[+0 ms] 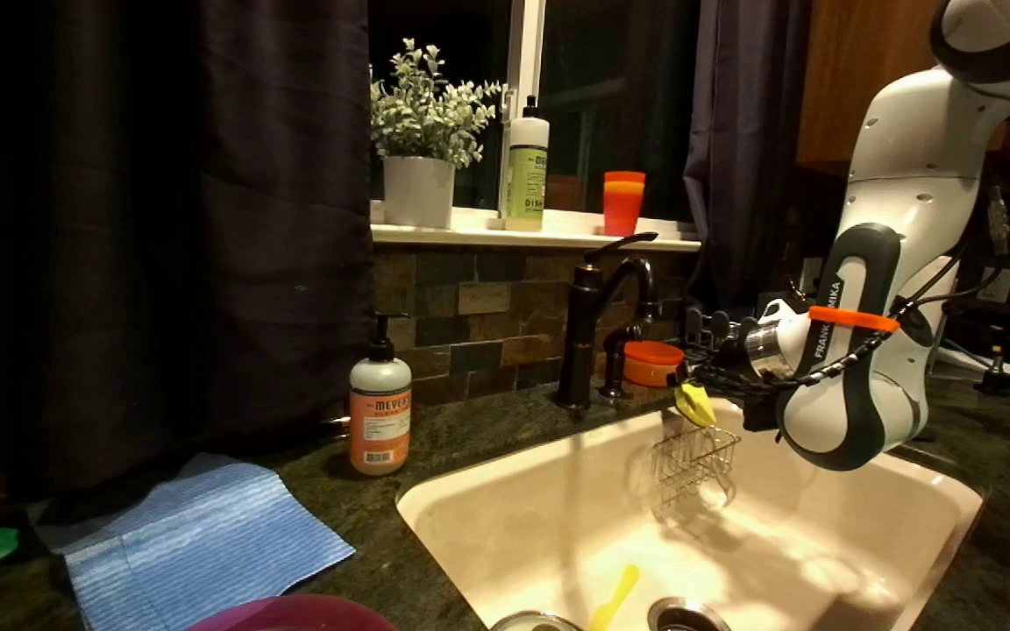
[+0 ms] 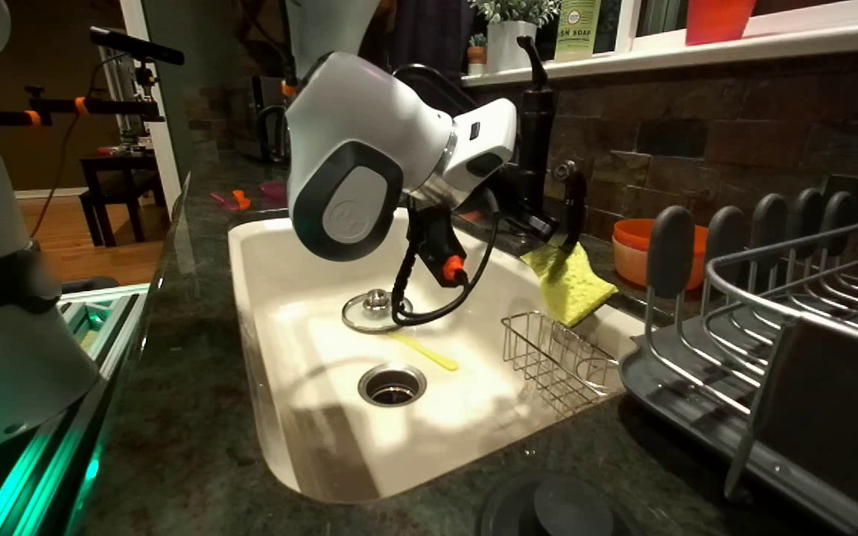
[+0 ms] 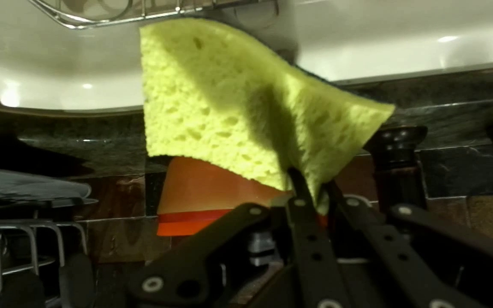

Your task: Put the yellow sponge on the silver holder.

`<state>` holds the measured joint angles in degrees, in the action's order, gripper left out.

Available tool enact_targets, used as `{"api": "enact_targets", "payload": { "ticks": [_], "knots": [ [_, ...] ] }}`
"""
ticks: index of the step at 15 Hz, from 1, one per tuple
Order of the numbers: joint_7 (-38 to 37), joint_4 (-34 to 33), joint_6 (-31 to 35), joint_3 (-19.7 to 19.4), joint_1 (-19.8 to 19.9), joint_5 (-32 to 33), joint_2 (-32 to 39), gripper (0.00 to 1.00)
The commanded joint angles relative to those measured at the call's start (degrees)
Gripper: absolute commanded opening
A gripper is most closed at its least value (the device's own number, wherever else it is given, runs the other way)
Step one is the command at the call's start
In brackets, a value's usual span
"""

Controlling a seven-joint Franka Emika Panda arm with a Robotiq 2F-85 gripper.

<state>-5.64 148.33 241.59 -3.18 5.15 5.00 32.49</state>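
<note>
The yellow sponge is bent at its pinched edge and hangs tilted in the air in both exterior views. It fills the middle of the wrist view. My gripper is shut on one edge of it; the fingertips also show dark in an exterior view. The silver holder, a small wire caddy, is at the sink's back corner in both exterior views. The sponge hangs above the holder, on its wall side. In the wrist view, part of the holder shows at the top, partly cut off.
The black faucet and an orange bowl stand close behind the gripper. A grey dish rack stands beside the sink. A yellow utensil and a glass lid lie in the sink.
</note>
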Motion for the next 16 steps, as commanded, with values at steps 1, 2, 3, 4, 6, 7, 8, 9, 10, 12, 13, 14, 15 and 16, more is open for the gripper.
{"api": "enact_targets", "payload": {
  "ticks": [1,2,3,4,6,7,8,9,10,12,13,14,15,16],
  "knots": [
    [0.7,-0.8,0.0,0.8,0.9,1.2,1.1,0.02],
    [0.7,-0.9,0.0,0.8,0.9,1.2,1.2,0.02],
    [0.7,-1.0,0.1,0.9,0.8,1.1,1.2,0.02],
    [0.8,-1.1,0.1,1.0,0.7,1.1,1.3,0.02],
    [0.7,-1.4,0.1,1.2,0.7,1.1,1.6,0.02],
    [0.7,-1.6,0.2,1.4,0.6,1.0,1.7,0.02],
    [0.8,-1.8,0.2,1.4,0.5,0.9,1.9,0.04],
    [0.8,-1.9,0.2,1.6,0.5,0.9,2.0,0.34],
    [0.8,-2.0,0.2,1.7,0.4,0.9,2.1,0.35],
    [0.8,-1.9,0.2,1.9,0.3,0.7,1.8,0.48],
    [0.9,-1.8,0.2,2.0,0.2,0.7,1.6,0.57],
    [1.0,-1.4,0.2,2.0,0.2,0.6,1.1,0.64],
    [1.2,-1.0,0.2,2.0,0.0,0.1,0.9,0.71],
    [1.3,-0.7,0.2,2.0,0.0,0.1,0.4,0.8]
  ]
}}
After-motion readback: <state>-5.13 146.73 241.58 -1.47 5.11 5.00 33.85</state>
